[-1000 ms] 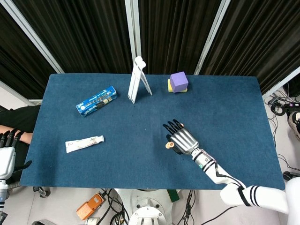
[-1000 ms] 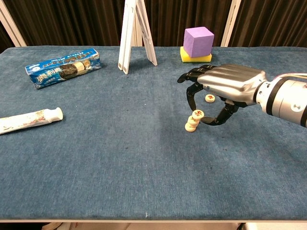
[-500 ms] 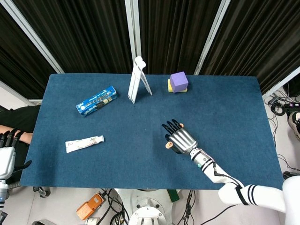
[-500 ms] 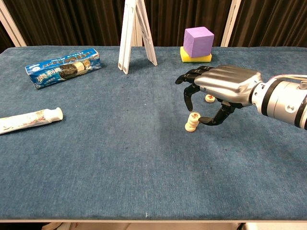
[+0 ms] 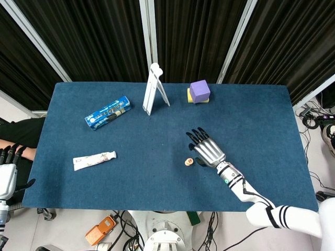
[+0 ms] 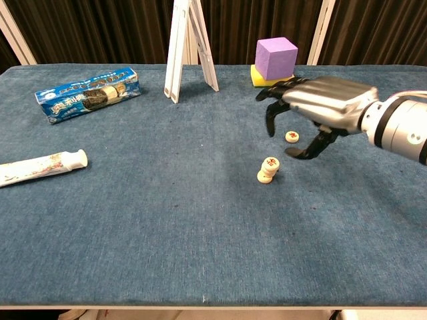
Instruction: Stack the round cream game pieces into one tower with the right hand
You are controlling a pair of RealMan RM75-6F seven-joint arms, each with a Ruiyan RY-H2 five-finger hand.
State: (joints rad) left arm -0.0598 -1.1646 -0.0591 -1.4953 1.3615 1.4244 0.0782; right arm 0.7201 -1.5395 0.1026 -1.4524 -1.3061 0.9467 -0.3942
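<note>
Head view came first: my right hand (image 5: 205, 150) hovered over the blue table (image 5: 251, 115) with its fingers spread and nothing between them. Just to its left stood the small tower of cream pieces (image 5: 188, 162), apart from the hand. From this height I could not tell how many pieces it held, and the loose piece was hidden under my hand. Along the back edge stood a white folding stand (image 5: 154, 89) and a purple cube (image 5: 199, 91) resting on a yellow sponge (image 5: 191, 96). A blue biscuit packet (image 5: 108, 112) lay to the left of the stand, and a white tube (image 5: 94, 160) lay nearer the front left. My left hand (image 5: 7, 172) hung off the left edge of the table, fingers pointing up and apart, holding nothing.

Chest view showed more. My right hand (image 6: 317, 107) was raised above the cloth, thumb and fingers curved downward but well separated, gripping nothing. A single loose cream piece (image 6: 291, 137) lay flat on the table beneath my fingers, touching none of them. The tower (image 6: 268, 170) stood in front of it, nearer the camera; its pieces sat slightly offset from each other, the top one showing a red mark. The cube (image 6: 275, 59), sponge (image 6: 271, 77), stand (image 6: 187, 47), packet (image 6: 89, 93) and tube (image 6: 41, 167) appeared as before. My left hand was outside this view.
</note>
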